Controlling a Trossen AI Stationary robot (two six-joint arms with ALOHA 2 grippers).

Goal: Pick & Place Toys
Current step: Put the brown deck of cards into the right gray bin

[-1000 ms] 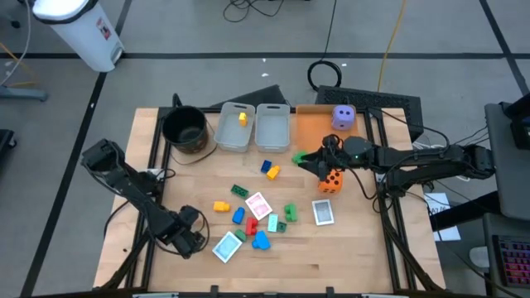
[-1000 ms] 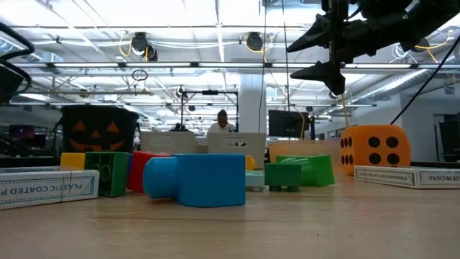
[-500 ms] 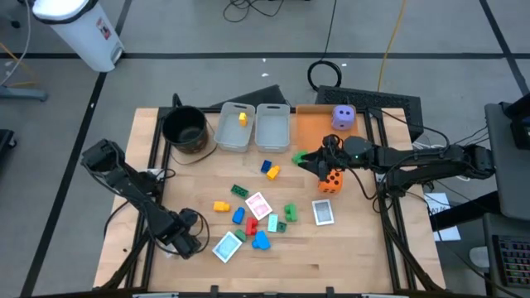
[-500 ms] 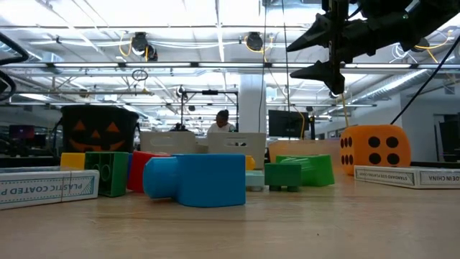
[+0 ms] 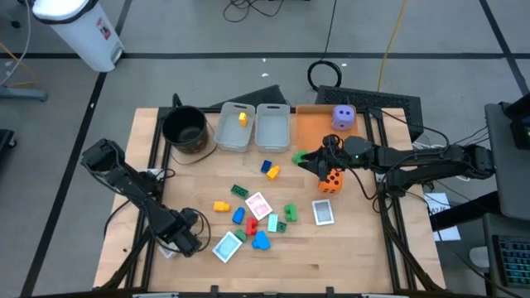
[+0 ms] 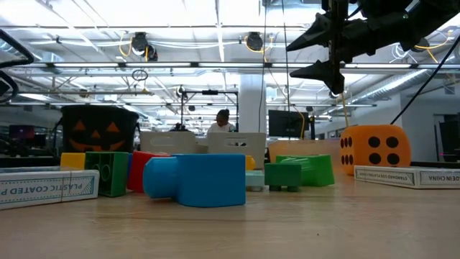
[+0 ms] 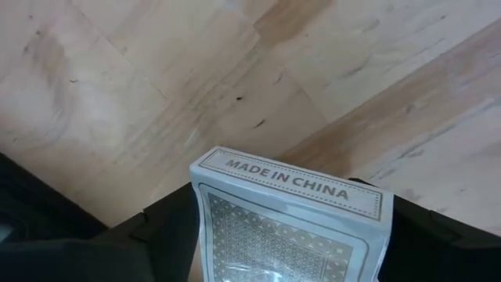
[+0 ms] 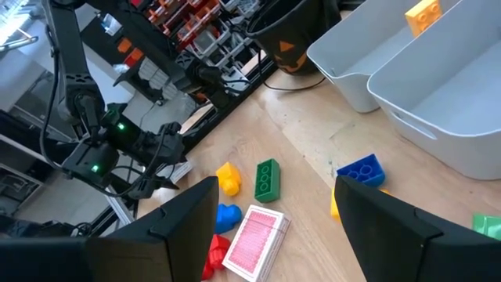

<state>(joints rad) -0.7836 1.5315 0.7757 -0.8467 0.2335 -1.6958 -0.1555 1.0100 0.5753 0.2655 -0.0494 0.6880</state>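
Left gripper (image 5: 192,242) fingers closed on card pack (image 7: 291,219) just beside black rail near counter (image 5: 331,257) edge: lift straight, keep grip square; right gripper (image 5: 308,162) fingers apart, empty, hovering by orange die (image 5: 330,180).

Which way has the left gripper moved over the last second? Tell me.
Cannot tell: in the high view the left gripper sits beside the same card pack, any shift too slight to judge.
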